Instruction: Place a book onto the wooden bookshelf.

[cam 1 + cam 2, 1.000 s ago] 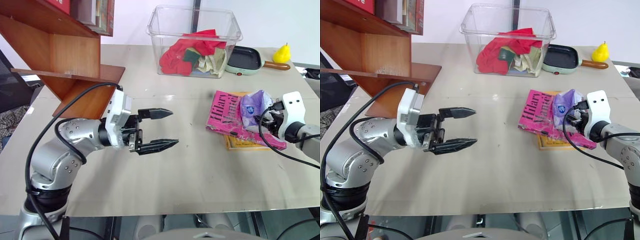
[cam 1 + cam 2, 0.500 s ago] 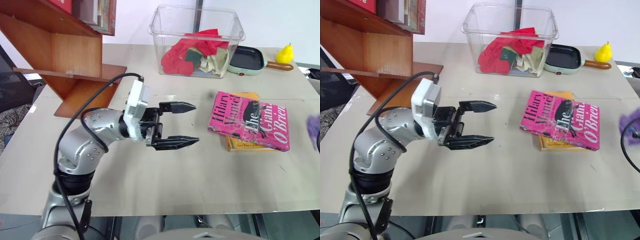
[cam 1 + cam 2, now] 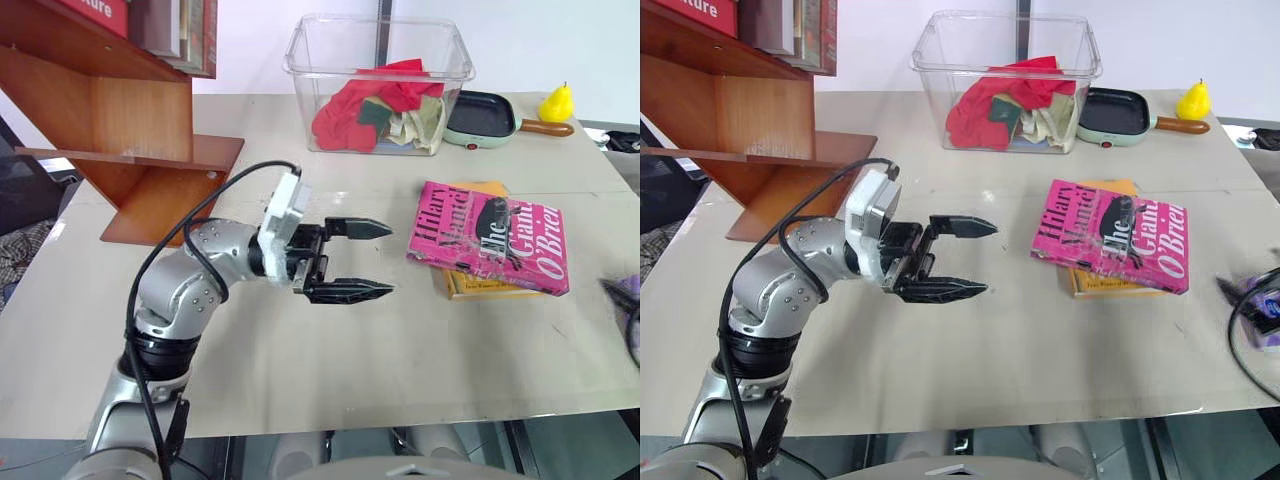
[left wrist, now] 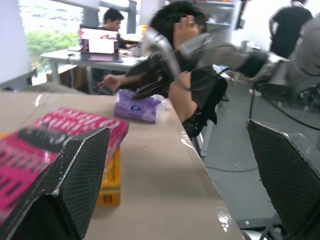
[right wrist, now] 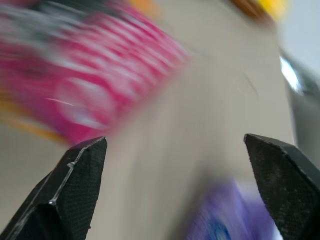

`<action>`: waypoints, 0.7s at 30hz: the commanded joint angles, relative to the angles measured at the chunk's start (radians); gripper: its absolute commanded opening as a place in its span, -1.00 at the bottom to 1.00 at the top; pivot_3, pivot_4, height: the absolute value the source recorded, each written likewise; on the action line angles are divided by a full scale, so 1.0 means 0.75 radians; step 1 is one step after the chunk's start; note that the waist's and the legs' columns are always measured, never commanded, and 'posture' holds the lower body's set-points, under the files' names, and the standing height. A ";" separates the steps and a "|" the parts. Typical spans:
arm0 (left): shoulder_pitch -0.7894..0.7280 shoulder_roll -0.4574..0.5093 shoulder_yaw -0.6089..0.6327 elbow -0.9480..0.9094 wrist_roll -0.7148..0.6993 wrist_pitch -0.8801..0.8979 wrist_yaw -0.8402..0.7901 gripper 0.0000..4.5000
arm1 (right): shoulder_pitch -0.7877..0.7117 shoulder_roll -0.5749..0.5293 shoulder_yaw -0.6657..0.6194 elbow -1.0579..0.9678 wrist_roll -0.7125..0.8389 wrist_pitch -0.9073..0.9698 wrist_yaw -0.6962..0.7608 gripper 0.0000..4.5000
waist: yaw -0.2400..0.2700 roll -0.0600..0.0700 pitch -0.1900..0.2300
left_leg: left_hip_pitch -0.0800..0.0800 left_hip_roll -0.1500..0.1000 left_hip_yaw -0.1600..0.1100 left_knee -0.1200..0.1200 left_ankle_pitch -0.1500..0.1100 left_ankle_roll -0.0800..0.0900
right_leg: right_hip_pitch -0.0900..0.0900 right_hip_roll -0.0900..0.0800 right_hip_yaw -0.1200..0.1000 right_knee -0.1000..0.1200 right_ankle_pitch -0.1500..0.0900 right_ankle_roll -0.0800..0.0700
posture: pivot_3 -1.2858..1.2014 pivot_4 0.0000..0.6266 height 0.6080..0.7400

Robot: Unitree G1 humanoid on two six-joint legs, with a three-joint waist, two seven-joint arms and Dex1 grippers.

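1. My left claw (image 3: 368, 259) stands over the middle of the tabletop (image 3: 400, 340), fingers spread wide, gripping nothing. It points level toward the book.
2. The book (image 3: 490, 236) lies flat on the tabletop to my right of centre, cover up, pink with white and black lettering. My left claw is near it but apart from it.
3. The book rests on a yellow-orange book (image 3: 478, 287), which shows at its near and far edges.
4. In my left wrist view the book (image 4: 47, 145) lies just past one finger (image 4: 70, 185), with the yellow-orange book (image 4: 111, 175) beneath it.
5. My right claw (image 5: 175, 190) has its two fingers spread wide with nothing between them, as my right wrist view shows. Beyond them lie the blurred book (image 5: 95, 75) and bare tabletop.
6. A purple packet (image 4: 137, 105) lies at the tabletop's right edge; it also shows blurred in my right wrist view (image 5: 230, 215).
7. The bookshelf (image 3: 120, 120) stands at the far left corner of the tabletop, well apart from the book. Some books (image 3: 170, 30) already sit on its upper board.
8. A clear bin (image 3: 380, 80) of cloths stands at the far centre. A small pan (image 3: 485, 115) and a yellow pear (image 3: 556, 102) sit to its right.
9. People (image 4: 195, 75) show beyond the tabletop in my left wrist view.
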 commanded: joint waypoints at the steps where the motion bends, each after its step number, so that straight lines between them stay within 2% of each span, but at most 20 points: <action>1: 0.036 0.021 0.071 -0.033 -0.024 0.009 0.028 1.00 | -0.048 0.065 0.130 0.024 -0.101 -0.049 -0.084 0.96 | 0.005 -0.003 0.001 | 0.000 0.000 0.001 0.001 0.000 0.000 | 0.000 -0.001 0.000 -0.001 0.000 0.000 | 0.03 -0.52 1.00; 3: 0.071 0.044 0.086 -0.046 -0.006 -0.003 0.029 1.00 | -0.178 0.182 0.111 0.052 0.045 0.115 -0.174 0.96 | 0.008 -0.003 0.002 | -0.002 -0.002 0.003 0.004 0.000 0.000 | 0.000 -0.004 0.001 -0.001 0.000 0.000 | 0.03 -0.52 1.00; 6: 0.109 0.063 0.118 -0.067 0.003 -0.019 0.049 1.00 | -0.304 0.264 -0.008 0.092 0.206 0.311 -0.220 0.61 | 0.009 -0.003 0.002 | -0.001 -0.003 0.002 0.006 0.000 0.000 | 0.000 -0.007 0.004 0.000 0.001 0.000 | 0.03 -0.52 1.00; 9: 0.116 0.080 0.133 -0.121 -0.026 0.016 0.074 1.00 | -0.411 0.227 -0.082 0.207 0.243 0.430 -0.262 -0.01 | 0.012 -0.004 0.002 | -0.002 -0.004 0.004 0.006 0.000 0.000 | 0.000 -0.008 0.004 -0.001 0.001 -0.001 | 0.03 -0.52 1.00; 13: 0.102 0.115 0.161 -0.192 -0.066 0.052 0.102 1.00 | -0.548 0.120 0.013 0.412 0.202 0.497 -0.271 -0.84 | 0.008 -0.004 0.002 | -0.002 -0.004 0.006 0.003 0.000 0.000 | 0.000 -0.007 0.003 -0.001 0.003 -0.005 | 0.03 -0.52 1.00; 14: 0.099 0.120 0.163 -0.197 -0.067 0.054 0.104 1.00 | -0.576 0.102 0.037 0.452 0.188 0.499 -0.276 -0.99 | 0.007 -0.004 0.002 | -0.001 -0.004 0.005 0.002 0.000 0.000 | 0.000 -0.006 0.003 -0.001 0.003 -0.005 | 0.03 -0.52 1.00; 21: 0.169 0.154 0.252 -0.384 -0.199 0.138 0.233 1.00 | -0.772 0.026 0.295 0.733 0.106 0.414 -0.190 -0.99 | 0.000 -0.002 0.002 | -0.001 -0.003 0.005 0.000 0.000 0.000 | -0.001 -0.003 0.004 0.000 0.003 -0.005 | 0.03 -0.52 1.00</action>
